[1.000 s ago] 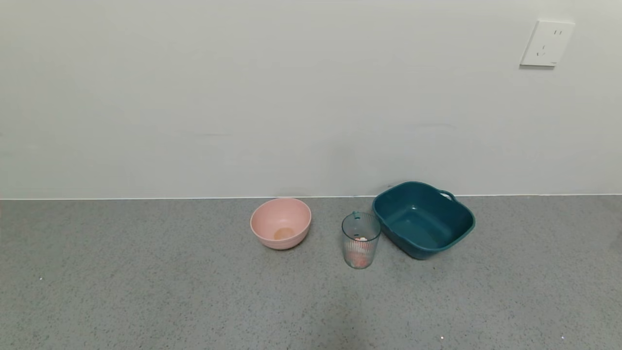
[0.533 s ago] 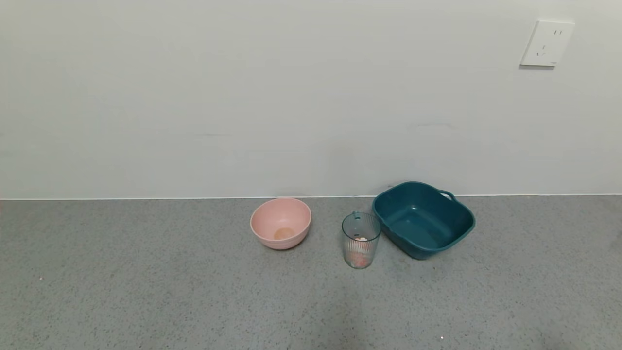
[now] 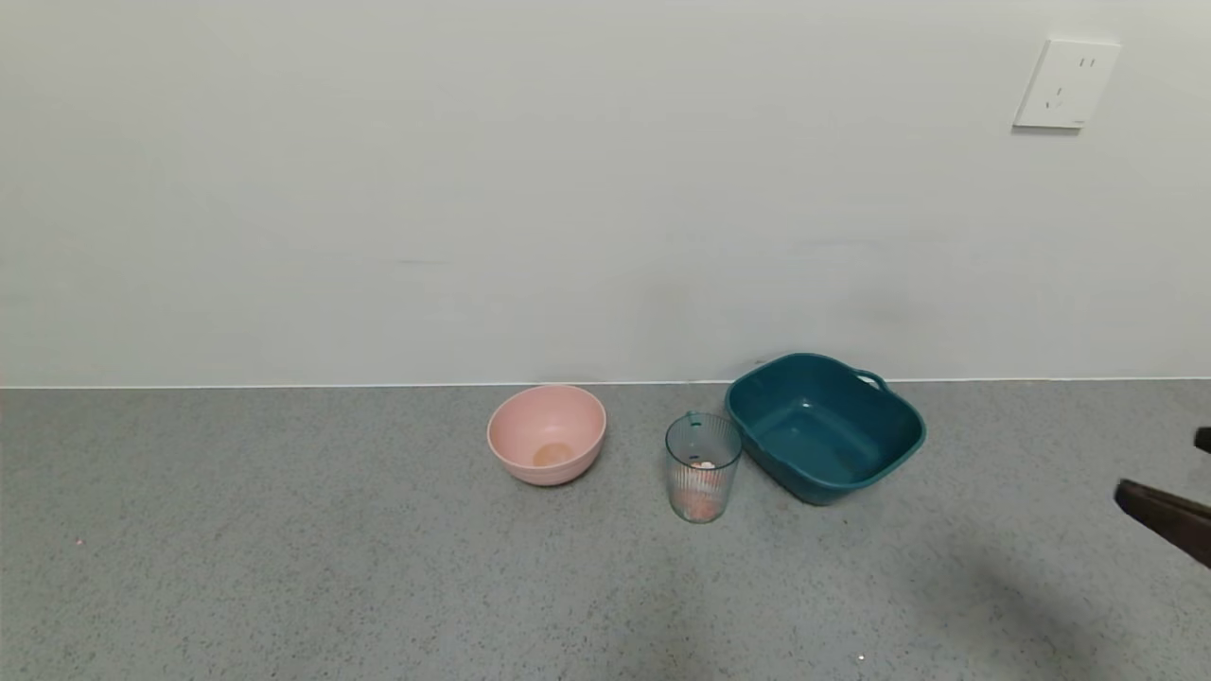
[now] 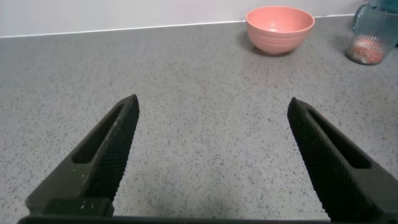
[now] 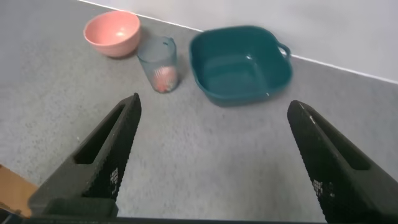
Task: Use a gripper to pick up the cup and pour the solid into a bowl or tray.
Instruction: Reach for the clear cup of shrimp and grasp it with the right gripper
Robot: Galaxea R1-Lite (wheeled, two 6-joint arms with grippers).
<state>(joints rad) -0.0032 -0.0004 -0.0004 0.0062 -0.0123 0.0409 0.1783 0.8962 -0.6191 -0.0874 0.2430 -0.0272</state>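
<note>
The cup [image 3: 702, 466] stands upright on the grey counter, close beside the near-left corner of the dark teal tub [image 3: 816, 487]. The orange-red and white solid [image 3: 700, 505] lies in the cup's bottom. The tub's inside looks bare. My right gripper [image 3: 1159, 465] is open and empty at the far right edge of the head view, well to the right of the tub. In the right wrist view it [image 5: 212, 104] is above the counter, short of the cup [image 5: 157, 62] and the tub [image 5: 239, 65]. My left gripper [image 4: 212, 101] is open and empty, high over bare counter, with the cup [image 4: 373, 31] far off.
A round pink bowl [image 3: 547, 435] stands left of the cup and also shows in the left wrist view [image 4: 278, 28]. A white wall with a socket [image 3: 1064, 83] rises just behind the containers. Open counter lies in front of them.
My right gripper's fingers have come into the head view at the right edge. The cup, the tub and the pink bowl have not moved.
</note>
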